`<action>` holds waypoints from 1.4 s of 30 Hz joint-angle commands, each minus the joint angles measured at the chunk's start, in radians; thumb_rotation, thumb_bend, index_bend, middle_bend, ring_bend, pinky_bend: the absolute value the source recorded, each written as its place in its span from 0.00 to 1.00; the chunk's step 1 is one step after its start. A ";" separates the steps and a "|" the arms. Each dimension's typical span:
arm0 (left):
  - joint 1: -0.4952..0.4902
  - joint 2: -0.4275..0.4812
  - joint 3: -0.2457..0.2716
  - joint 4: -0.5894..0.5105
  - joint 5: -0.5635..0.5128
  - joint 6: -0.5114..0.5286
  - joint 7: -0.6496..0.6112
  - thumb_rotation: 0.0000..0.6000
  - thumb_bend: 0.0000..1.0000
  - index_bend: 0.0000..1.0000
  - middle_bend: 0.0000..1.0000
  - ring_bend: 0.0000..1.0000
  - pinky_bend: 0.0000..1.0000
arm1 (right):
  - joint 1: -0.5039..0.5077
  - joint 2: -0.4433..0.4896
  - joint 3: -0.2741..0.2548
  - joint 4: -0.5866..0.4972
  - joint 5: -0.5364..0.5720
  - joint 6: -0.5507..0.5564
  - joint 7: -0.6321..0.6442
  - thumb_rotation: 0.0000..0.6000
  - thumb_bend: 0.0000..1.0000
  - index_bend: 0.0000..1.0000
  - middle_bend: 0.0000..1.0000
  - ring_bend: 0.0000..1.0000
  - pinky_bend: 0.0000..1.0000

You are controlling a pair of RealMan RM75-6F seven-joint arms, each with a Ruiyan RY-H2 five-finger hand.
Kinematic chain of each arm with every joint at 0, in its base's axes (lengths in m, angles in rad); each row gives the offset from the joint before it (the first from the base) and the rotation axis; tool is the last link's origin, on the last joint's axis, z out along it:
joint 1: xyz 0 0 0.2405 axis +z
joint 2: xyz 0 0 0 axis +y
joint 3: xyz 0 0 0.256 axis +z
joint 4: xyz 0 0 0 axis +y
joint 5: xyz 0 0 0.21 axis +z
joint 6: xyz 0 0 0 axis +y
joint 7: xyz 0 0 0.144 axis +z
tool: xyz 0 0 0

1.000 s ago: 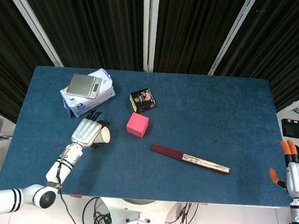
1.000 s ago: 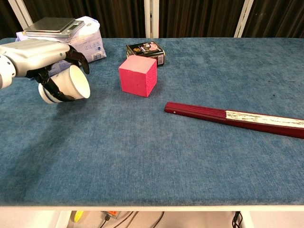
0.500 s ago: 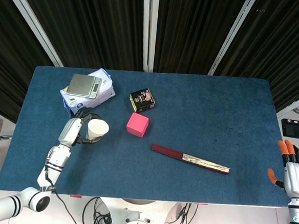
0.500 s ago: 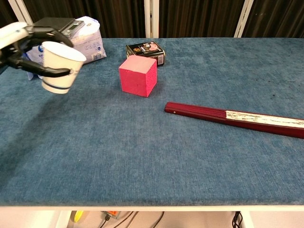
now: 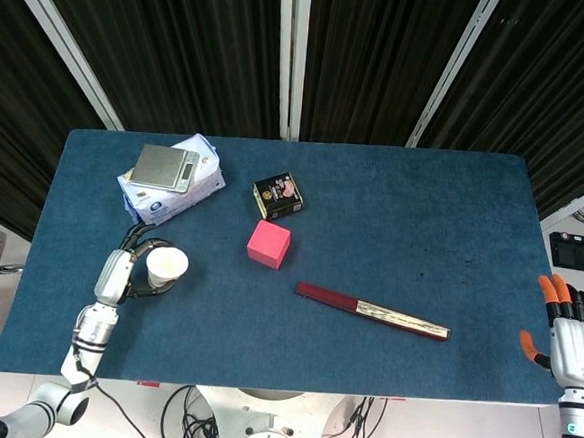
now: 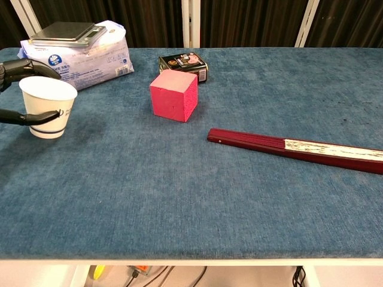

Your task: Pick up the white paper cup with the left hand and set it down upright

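Note:
The white paper cup (image 5: pixel 166 266) (image 6: pixel 48 106) is upright, mouth up, at the table's left, about midway front to back, its base several centimetres above the blue cloth. My left hand (image 5: pixel 120 270) grips it from the left, with dark fingers (image 6: pixel 27 65) curled round its rim and side. In the chest view most of that hand is cut off by the left edge. My right hand (image 5: pixel 568 336) hangs off the table's right edge, far from the cup, its orange-tipped fingers apart and holding nothing.
A pink cube (image 5: pixel 268 243) (image 6: pixel 174 95) sits right of the cup, with a black tin (image 5: pixel 279 196) (image 6: pixel 184 65) behind it. A scale (image 5: pixel 165 167) lies on a tissue pack (image 6: pixel 90 57) behind the cup. A folded dark red fan (image 5: pixel 371 310) (image 6: pixel 296 148) lies mid-table.
The left hand has turned the cup from lying sideways to upright, carried it left and toward the table's front edge, and risen a little. The right hand has barely moved.

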 commanded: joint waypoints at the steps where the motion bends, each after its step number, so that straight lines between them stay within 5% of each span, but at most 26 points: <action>1: 0.005 -0.008 0.011 0.016 0.003 -0.018 -0.015 1.00 0.18 0.31 0.44 0.10 0.06 | 0.001 0.000 0.000 -0.001 0.002 -0.002 -0.002 1.00 0.29 0.00 0.00 0.00 0.00; 12: 0.011 -0.005 0.037 0.034 0.026 -0.013 -0.042 1.00 0.17 0.08 0.22 0.08 0.04 | 0.000 0.001 0.002 0.004 0.014 -0.005 0.001 1.00 0.29 0.00 0.00 0.00 0.00; 28: 0.026 0.084 0.019 -0.105 0.050 0.102 -0.005 1.00 0.17 0.06 0.16 0.04 0.04 | -0.001 0.006 0.006 0.002 0.013 0.003 0.008 1.00 0.29 0.00 0.00 0.00 0.00; 31: 0.037 0.166 0.004 -0.226 0.061 0.160 0.042 1.00 0.16 0.06 0.15 0.02 0.03 | -0.005 0.013 0.008 -0.004 0.009 0.013 0.010 1.00 0.29 0.00 0.00 0.00 0.00; 36: 0.072 0.426 -0.018 -0.561 0.053 0.195 0.174 1.00 0.16 0.08 0.14 0.01 0.06 | -0.010 0.025 0.016 -0.009 0.015 0.026 0.012 1.00 0.29 0.00 0.00 0.00 0.00; 40: 0.105 0.671 -0.012 -0.788 0.002 0.129 0.291 1.00 0.17 0.13 0.15 0.01 0.07 | -0.012 0.027 0.018 -0.011 0.024 0.027 0.007 1.00 0.29 0.00 0.00 0.00 0.00; 42: 0.123 0.771 0.009 -0.839 -0.021 0.087 0.453 1.00 0.17 0.13 0.15 0.01 0.07 | -0.012 0.029 0.015 -0.011 0.020 0.027 -0.004 1.00 0.29 0.00 0.00 0.00 0.00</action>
